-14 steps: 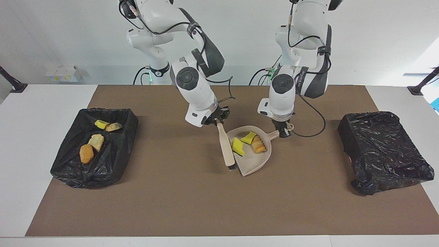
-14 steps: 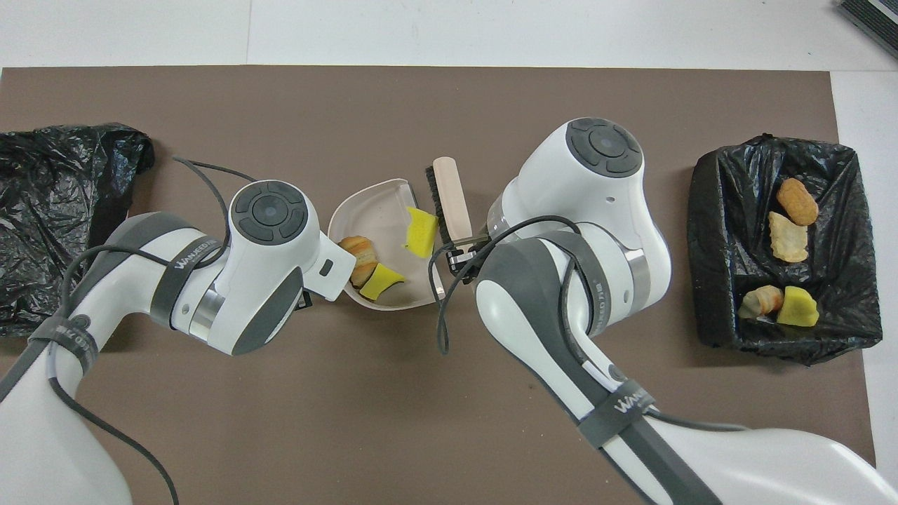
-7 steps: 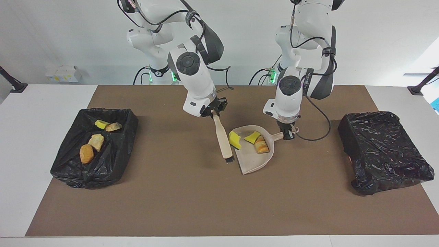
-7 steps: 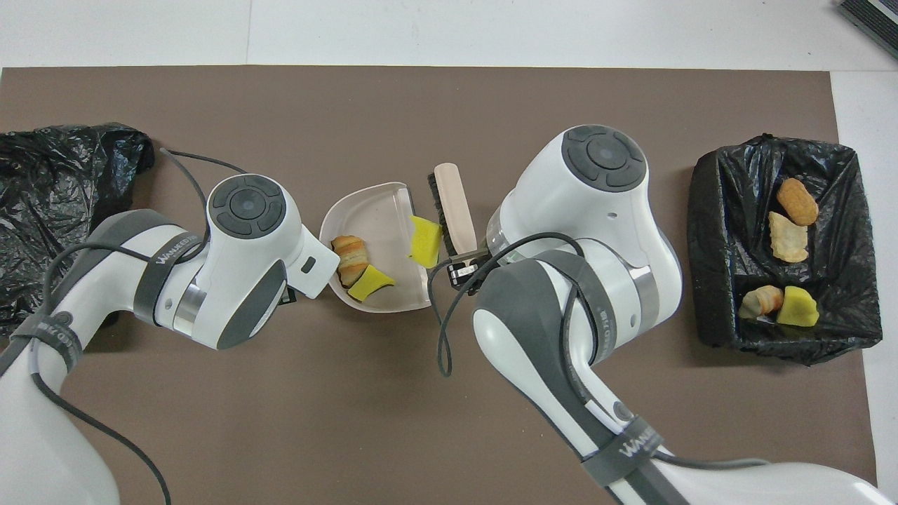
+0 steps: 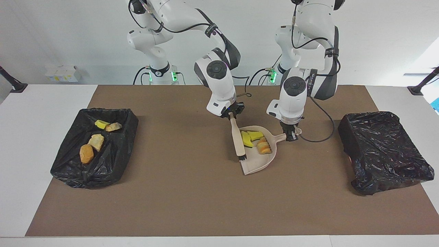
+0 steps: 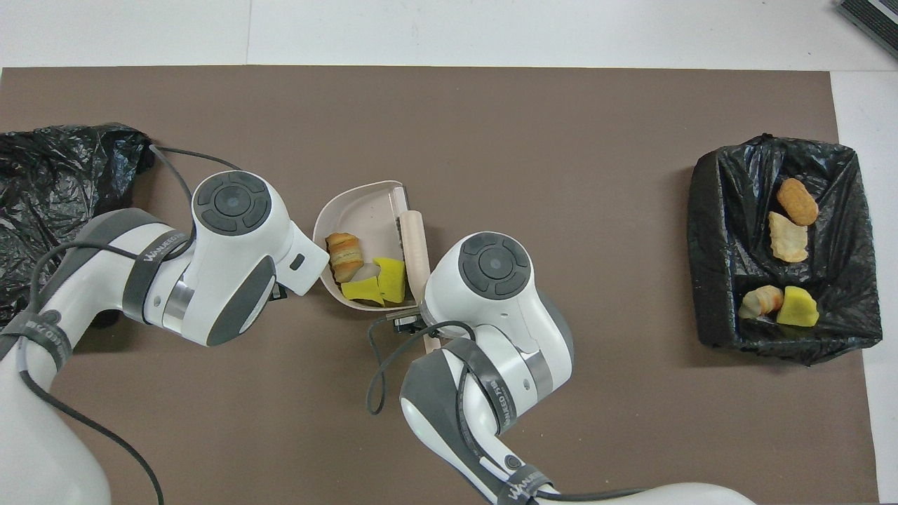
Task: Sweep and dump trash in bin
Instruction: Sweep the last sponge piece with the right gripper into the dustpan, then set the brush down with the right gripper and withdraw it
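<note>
we see three pieces of trash (image 5: pixel 256 140) in the dustpan (image 5: pixel 255 164): light, soft, loose. our left hand (image 5: pixel 291 136) clamps its handle, right hand (image 5: pixel 233 114) clamps the brush (image 5: pixel 237 140); tip slowly.

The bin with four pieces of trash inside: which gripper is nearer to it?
Right. The right gripper, shut on the brush, is over the mat's middle, on the side toward that bin. The left gripper holds the dustpan handle, toward the other bin.

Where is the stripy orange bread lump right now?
The bread lump lies in the beige dustpan mid-table, touching the yellow foam chunks, in both views.
</note>
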{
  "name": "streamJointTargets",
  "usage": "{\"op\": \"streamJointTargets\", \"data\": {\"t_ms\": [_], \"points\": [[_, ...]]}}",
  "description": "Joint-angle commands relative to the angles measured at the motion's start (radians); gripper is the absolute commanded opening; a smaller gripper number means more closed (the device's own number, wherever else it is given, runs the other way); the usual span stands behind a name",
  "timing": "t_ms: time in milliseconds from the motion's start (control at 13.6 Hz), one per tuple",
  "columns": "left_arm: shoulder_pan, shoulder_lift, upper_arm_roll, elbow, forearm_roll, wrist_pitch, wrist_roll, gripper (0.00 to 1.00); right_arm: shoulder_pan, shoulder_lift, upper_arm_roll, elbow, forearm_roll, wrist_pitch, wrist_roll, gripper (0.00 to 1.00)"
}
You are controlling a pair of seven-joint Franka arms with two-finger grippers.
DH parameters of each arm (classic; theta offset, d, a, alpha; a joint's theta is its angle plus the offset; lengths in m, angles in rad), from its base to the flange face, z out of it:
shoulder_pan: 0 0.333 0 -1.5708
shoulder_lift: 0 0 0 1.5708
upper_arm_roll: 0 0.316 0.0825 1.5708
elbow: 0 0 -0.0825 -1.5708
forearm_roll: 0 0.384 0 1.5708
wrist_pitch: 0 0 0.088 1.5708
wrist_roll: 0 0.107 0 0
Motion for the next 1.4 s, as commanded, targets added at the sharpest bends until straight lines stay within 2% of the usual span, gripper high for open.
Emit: {"op": "streamJointTargets", "data": {"t_ms": [0,147,295,663,1105,1326], "points": [[0.010,-0.027,-0.002,-0.046,0.008,0.039,0.011,0.00,0.003,-0.056,0.004,-0.029,0.003,-0.115,0.033,0.00],[0.012,-0.028,-0.002,-0.047,0.008,0.044,0.011,0.00,0.021,-0.079,0.004,-0.034,0.003,-0.219,0.033,0.00],[0.012,-0.028,-0.002,-0.049,0.008,0.044,0.011,0.00,0.056,-0.108,0.004,-0.061,0.003,-0.265,0.033,0.00],[0.015,-0.030,-0.002,-0.053,0.008,0.050,0.011,0.00,0.138,-0.191,0.004,-0.170,0.009,-0.267,0.050,0.00],[0.020,-0.028,-0.002,-0.053,0.008,0.050,0.014,0.00,0.236,-0.249,0.004,-0.218,0.012,-0.290,0.266,0.00],[0.023,-0.027,-0.001,-0.046,0.008,0.044,0.040,0.00,0.305,-0.285,0.004,-0.253,0.068,-0.258,0.355,0.00]]}}
